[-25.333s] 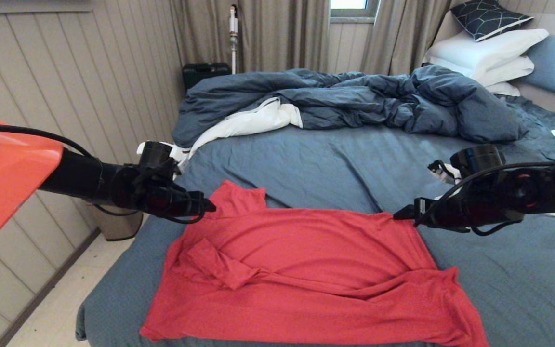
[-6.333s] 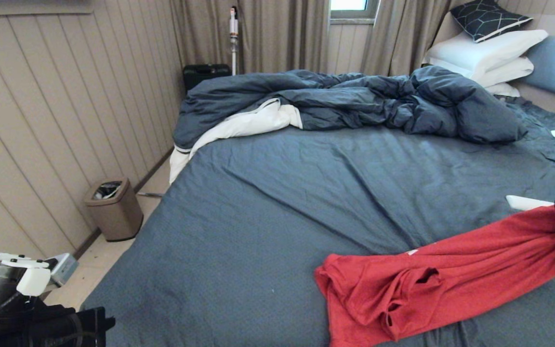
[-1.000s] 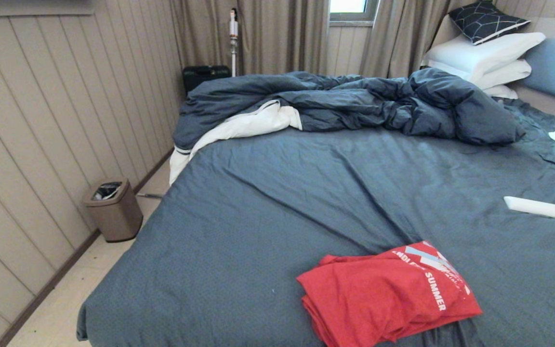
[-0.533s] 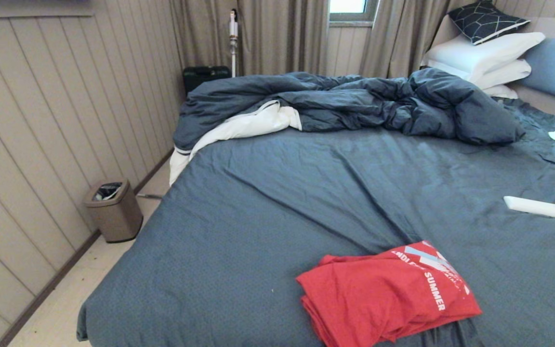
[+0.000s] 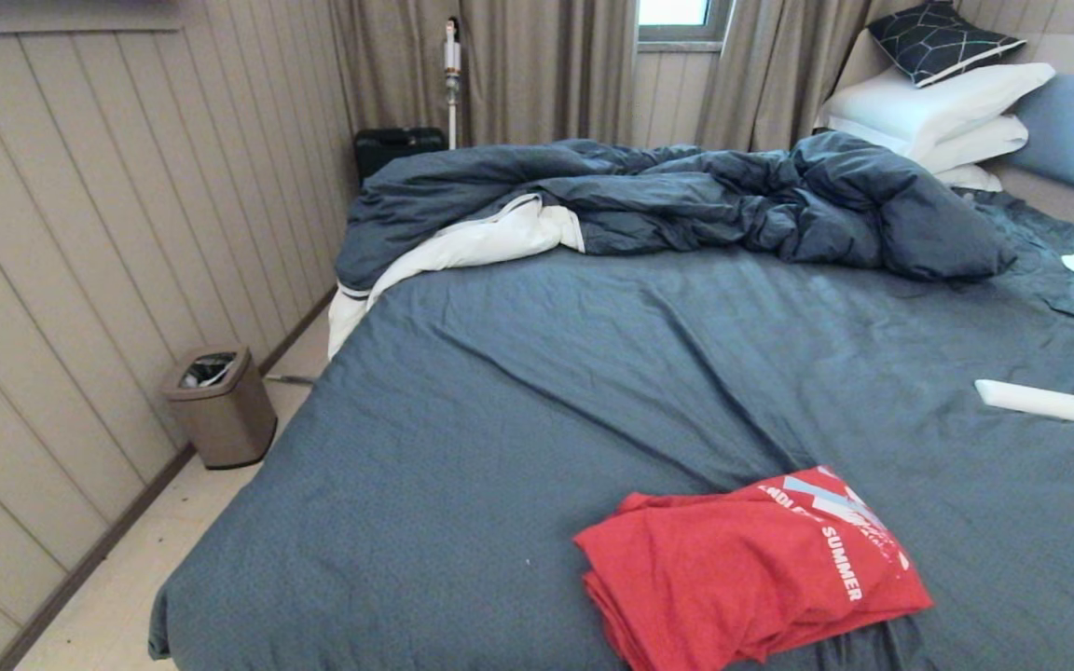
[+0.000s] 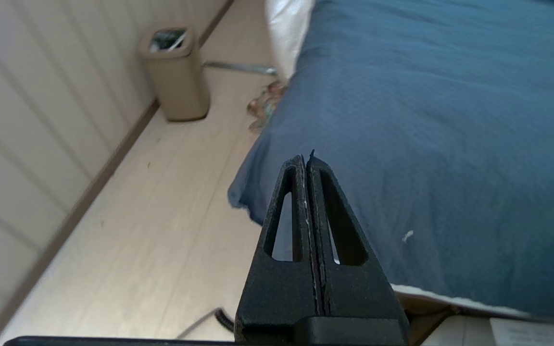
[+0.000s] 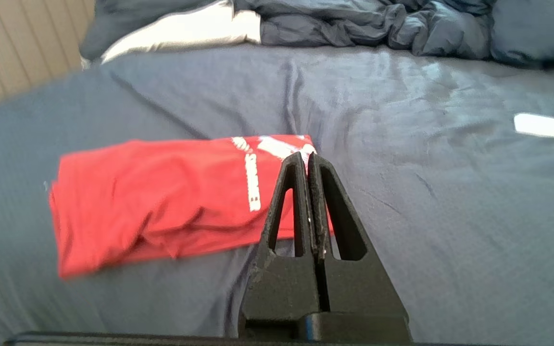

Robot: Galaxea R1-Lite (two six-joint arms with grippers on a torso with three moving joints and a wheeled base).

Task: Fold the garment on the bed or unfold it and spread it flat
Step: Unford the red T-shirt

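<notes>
Nothing is changing between the head view of half a second ago and this one: the T-shirt (image 5: 751,573) is lying in the same folded bundle on the same patch of the bed (image 5: 518,410), and neither arm is showing in the head view, just as a moment before. Against the much earlier picture, where the shirt was lying spread wide with both our hands open at its far edge, it is now sitting as a compact red rectangle near the bed's near edge, right of centre.

Its long axis is running across the bed, left to right and tilted a little, with the right end lying farther from us. The printed end — white "SUMMER" lettering and pale stripes — is pointing to our right, while the loose stacked layers are showing at the left end.

Our left hand (image 6: 307,161) is hanging off the bed's near left corner, above the floor, clenched on nothing, with its two fingers pressed together. Our right hand (image 7: 306,158) is hovering just short of the shirt's printed end, likewise clamped together and empty — it is not touching the cloth.

The rumpled duvet (image 5: 686,200) is lying along the far side, and a small bin (image 5: 220,405) is standing on the floor by the wall.
</notes>
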